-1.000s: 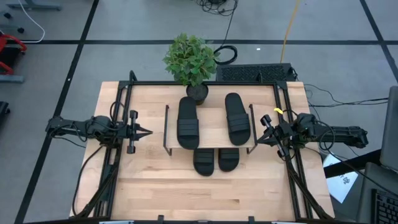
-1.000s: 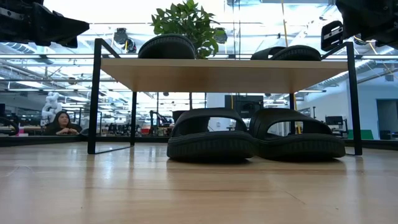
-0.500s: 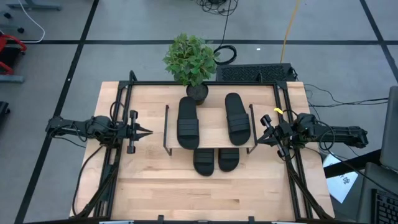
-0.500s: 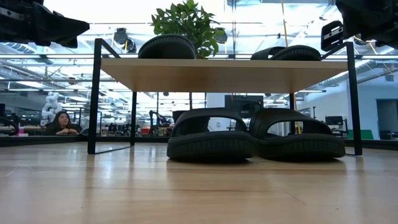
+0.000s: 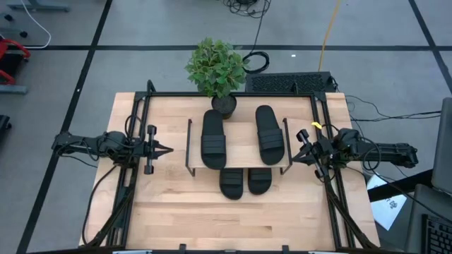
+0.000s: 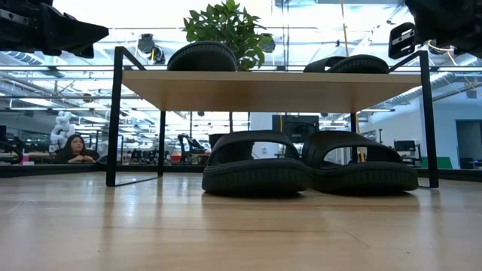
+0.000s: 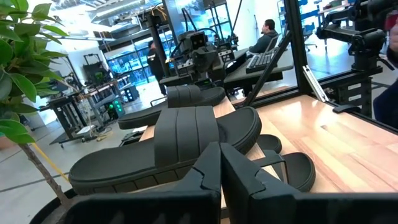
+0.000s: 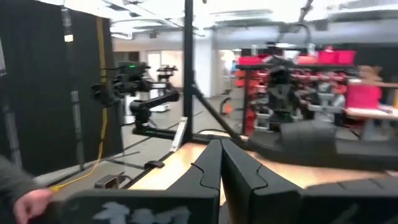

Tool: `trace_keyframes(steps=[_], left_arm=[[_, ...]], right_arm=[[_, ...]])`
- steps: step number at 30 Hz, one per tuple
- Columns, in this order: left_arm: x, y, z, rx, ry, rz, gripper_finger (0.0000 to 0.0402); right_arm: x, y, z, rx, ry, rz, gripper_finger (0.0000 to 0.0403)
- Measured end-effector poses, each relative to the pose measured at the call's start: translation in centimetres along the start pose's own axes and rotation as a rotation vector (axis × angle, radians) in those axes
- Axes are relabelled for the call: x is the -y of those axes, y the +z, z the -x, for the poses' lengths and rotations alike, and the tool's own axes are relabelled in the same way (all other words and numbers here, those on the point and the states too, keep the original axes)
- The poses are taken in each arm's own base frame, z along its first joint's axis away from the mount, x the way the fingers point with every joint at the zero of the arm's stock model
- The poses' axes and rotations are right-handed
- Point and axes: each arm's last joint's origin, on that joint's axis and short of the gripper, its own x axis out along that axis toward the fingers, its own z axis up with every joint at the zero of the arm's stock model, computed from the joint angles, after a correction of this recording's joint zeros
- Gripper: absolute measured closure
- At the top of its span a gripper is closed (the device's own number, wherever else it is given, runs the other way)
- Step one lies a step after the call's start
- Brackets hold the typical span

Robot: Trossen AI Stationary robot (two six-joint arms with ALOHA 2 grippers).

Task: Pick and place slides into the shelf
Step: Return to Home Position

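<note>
Two black slides (image 5: 213,137) (image 5: 268,132) lie sole-down on the shelf's (image 5: 240,164) light wood top. Two more slides (image 5: 231,183) (image 5: 259,180) rest on the table beneath it, side by side, their near ends sticking out past the plank; in the low view they sit under the plank (image 6: 256,162) (image 6: 361,162). My left gripper (image 5: 168,149) hovers shut left of the shelf. My right gripper (image 5: 294,158) hovers shut by the shelf's right end. In the left wrist view the nearest top slide (image 7: 168,149) fills the scene beyond my shut fingers (image 7: 219,163).
A potted plant (image 5: 217,69) stands at the table's far edge, just behind the shelf. Black rails (image 5: 134,176) (image 5: 332,190) run along the table's left and right sides. Bare wood (image 5: 233,219) lies between the shelf and the near edge. A person (image 6: 75,148) sits in the room beyond.
</note>
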Motion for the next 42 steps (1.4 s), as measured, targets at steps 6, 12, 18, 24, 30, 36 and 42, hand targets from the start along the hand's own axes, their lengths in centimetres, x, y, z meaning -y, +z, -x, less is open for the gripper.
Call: trace_keyframes(steps=[6,12,18,24,30,36,42], left_arm=[[0.0,0.0,0.0,0.0,0.0,0.0,0.0384],[0.0,0.0,0.0,0.0,0.0,0.0,0.0371],[0.0,0.0,0.0,0.0,0.0,0.0,0.037],[0.0,0.0,0.0,0.0,0.0,0.0,0.0369],[0.0,0.0,0.0,0.0,0.0,0.0,0.0369],[0.0,0.0,0.0,0.0,0.0,0.0,0.0368],[0.0,0.0,0.0,0.0,0.0,0.0,0.0369]], right_arm=[[0.69,-0.41,0.08,-0.026,-0.232,-0.043,0.0403],[0.99,-0.73,0.18,-0.06,-0.336,-0.001,0.0403],[0.98,-0.87,0.19,-0.077,-0.335,0.008,0.0403],[0.98,-0.86,0.19,-0.076,-0.335,0.008,0.0403],[0.98,-0.86,0.19,-0.076,-0.335,0.008,0.0403],[0.98,-0.87,0.19,-0.077,-0.335,0.008,0.0403],[0.98,-0.87,0.19,-0.077,-0.335,0.008,0.0403]])
